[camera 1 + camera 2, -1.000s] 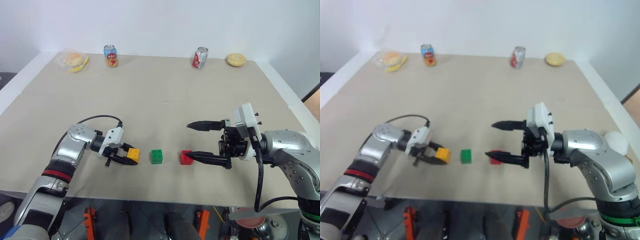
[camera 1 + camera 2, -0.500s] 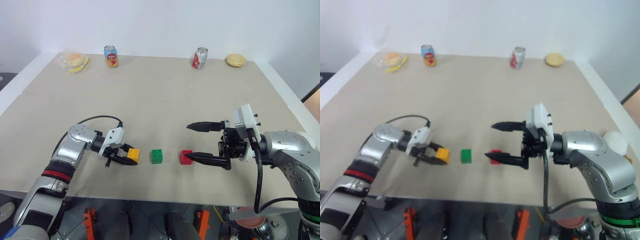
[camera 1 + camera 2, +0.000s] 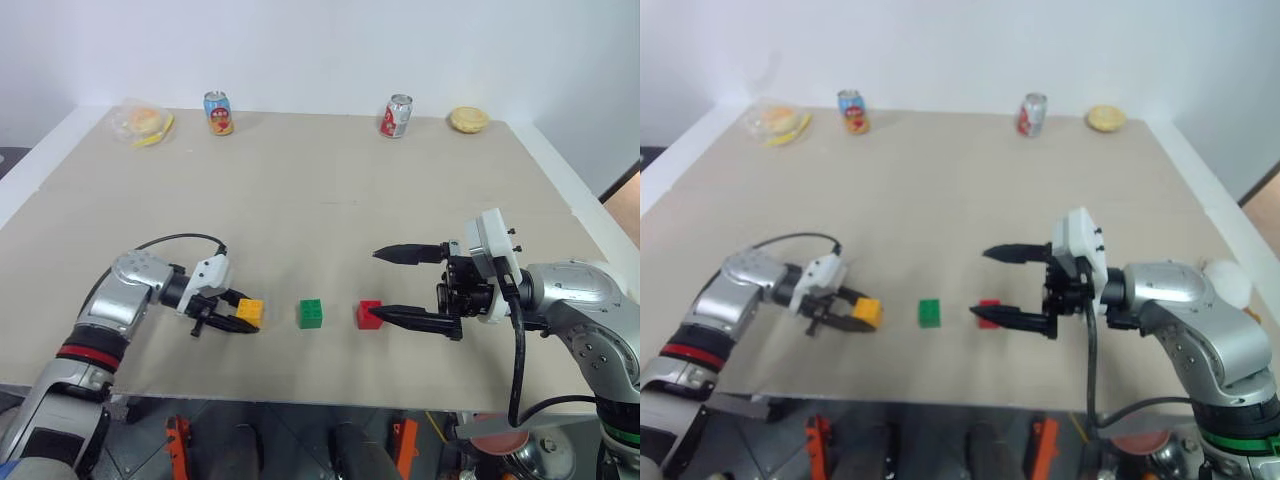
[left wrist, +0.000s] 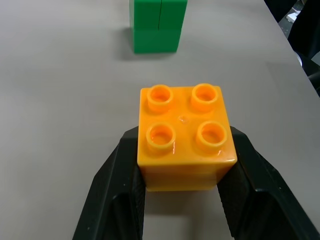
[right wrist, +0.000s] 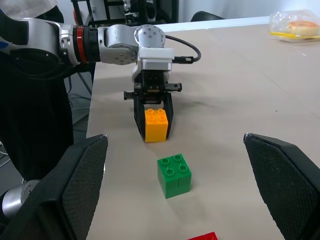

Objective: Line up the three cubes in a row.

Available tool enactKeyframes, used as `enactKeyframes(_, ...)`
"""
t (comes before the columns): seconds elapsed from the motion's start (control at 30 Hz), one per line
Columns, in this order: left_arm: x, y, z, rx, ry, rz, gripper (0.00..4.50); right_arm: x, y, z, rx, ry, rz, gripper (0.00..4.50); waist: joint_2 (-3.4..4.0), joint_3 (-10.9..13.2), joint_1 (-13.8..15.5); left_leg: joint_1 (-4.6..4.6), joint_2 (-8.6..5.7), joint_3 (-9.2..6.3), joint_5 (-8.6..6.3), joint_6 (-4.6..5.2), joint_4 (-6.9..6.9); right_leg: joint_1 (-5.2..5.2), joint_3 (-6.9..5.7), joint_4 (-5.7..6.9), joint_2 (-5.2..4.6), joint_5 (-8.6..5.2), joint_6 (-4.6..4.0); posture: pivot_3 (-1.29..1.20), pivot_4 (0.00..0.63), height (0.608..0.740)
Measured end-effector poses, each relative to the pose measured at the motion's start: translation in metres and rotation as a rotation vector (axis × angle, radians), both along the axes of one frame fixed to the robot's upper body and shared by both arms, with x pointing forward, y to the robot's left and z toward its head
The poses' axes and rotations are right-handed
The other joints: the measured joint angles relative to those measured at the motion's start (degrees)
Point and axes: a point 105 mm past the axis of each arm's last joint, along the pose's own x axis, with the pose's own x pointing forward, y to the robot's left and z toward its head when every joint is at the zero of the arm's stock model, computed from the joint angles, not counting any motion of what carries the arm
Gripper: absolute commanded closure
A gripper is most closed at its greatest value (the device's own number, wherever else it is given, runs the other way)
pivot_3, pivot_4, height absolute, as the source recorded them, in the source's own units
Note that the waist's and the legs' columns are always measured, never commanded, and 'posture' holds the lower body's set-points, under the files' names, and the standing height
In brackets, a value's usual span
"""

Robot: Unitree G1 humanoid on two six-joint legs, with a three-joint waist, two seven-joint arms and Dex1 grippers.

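While the left gripper [image 3: 240, 318] holds the yellow cube [image 3: 250, 312] between its fingers on the bench [image 3: 320, 200], left of the green cube [image 3: 310, 313], the right gripper [image 3: 385, 285] stands wide open with its lower finger beside the red cube [image 3: 370, 314].

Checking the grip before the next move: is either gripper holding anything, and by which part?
The left gripper holds the yellow cube, fingers clamping its two opposite sides. The right gripper is open, holding nothing.

left claw [image 3: 240, 318] dragged yellow cube [image 3: 249, 312] leftward, away from green cube [image 3: 310, 313]
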Motion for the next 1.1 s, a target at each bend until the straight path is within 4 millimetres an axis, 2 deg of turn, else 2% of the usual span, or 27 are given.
enactKeyframes(0.27, 0.0, 0.002, -0.001, -0.001, -0.01, -0.002, 3.14, 0.0, 0.0, 0.0, -0.001, 0.0, 0.001, 0.0, 0.0, 0.0, 0.0, 0.02, -0.01, 0.0, 0.0, 0.0, 0.01, 0.0, 0.0, 0.0, 0.0, 0.0, 0.0, 0.0, 0.15, 0.736)
enactKeyframes(0.33, 0.0, 0.002, -0.002, -0.001, -0.016, -0.006, 2.1, 0.0, 0.0, 0.0, -0.001, 0.0, 0.001, 0.0, 0.0, 0.0, 0.0, 0.02, -0.01, 0.0, 0.0, 0.0, 0.01, 0.01, 0.0, 0.0, -0.01, 0.0, 0.0, 0.0, 0.15, 0.736)
enactKeyframes(0.53, -0.001, 0.002, -0.005, 0.0, -0.004, -0.019, 0.1, 0.0, 0.0, 0.0, -0.001, 0.0, 0.0, 0.0, 0.0, 0.0, 0.0, 0.03, -0.01, 0.0, 0.0, 0.0, 0.02, 0.03, 0.0, 0.0, -0.01, 0.01, 0.0, 0.0, 0.15, 0.736)
enactKeyframes(0.73, -0.001, 0.0, 0.001, -0.025, 0.023, -0.014, 0.04, 0.0, 0.001, 0.0, -0.001, 0.0, 0.002, 0.0, 0.0, 0.0, 0.0, 0.0, 0.0, 0.01, 0.0, 0.0, 0.06, 0.01, 0.0, 0.0, -0.02, 0.03, 0.01, 0.0, 0.15, 0.736)
enactKeyframes(0.83, 0.002, -0.006, 0.016, -0.072, 0.043, -0.007, 0.04, 0.0, 0.0, 0.0, 0.002, 0.003, 0.004, 0.0, -0.01, 0.0, 0.0, -0.04, 0.0, 0.02, 0.0, 0.0, 0.04, -0.02, 0.0, 0.0, -0.02, 0.01, 0.01, 0.0, 0.15, 0.736)
enactKeyframes(0.9, 0.009, -0.013, 0.041, -0.167, 0.051, 0.051, 0.04, -0.001, -0.001, 0.001, 0.021, 0.021, 0.0, 0.0, -0.02, 0.0, 0.0, -0.17, 0.0, -0.03, 0.0, 0.0, 0.04, -0.1, -0.04, 0.0, 0.0, 0.0, 0.02, 0.0, 0.15, 0.736)
enactKeyframes(1.0, 0.033, -0.019, 0.089, -0.366, -0.009, 0.256, 0.04, 0.004, -0.009, 0.005, 0.122, 0.029, -0.089, 0.0, -0.05, 0.0, 0.1, -0.18, 0.0, -0.14, 0.0, 0.0, 0.05, -0.04, -0.13, 0.0, 0.0, 0.11, 0.34, 0.0, 0.15, 0.736)
enactKeyframes(1.03, 0.043, -0.019, 0.109, -0.464, -0.051, 0.376, 0.04, 0.011, -0.013, 0.006, 0.183, 0.026, -0.162, 0.0, -0.04, 0.0, 0.1, -0.15, -0.01, -0.13, 0.0, 0.0, 0.04, -0.01, -0.12, -0.01, 0.0, 0.12, 0.37, 0.0, 0.15, 0.736)
enactKeyframes(1.1, 0.052, -0.017, 0.119, -0.532, -0.082, 0.495, 0.04, 0.02, -0.02, 0.005, 0.235, 0.03, -0.255, 0.0, -0.03, 0.0, 0.0, -0.03, -0.02, -0.1, 0.0, 0.0, 0.0, 0.05, -0.07, -0.01, -0.01, 0.12, 0.4, 0.0, 0.15, 0.736)
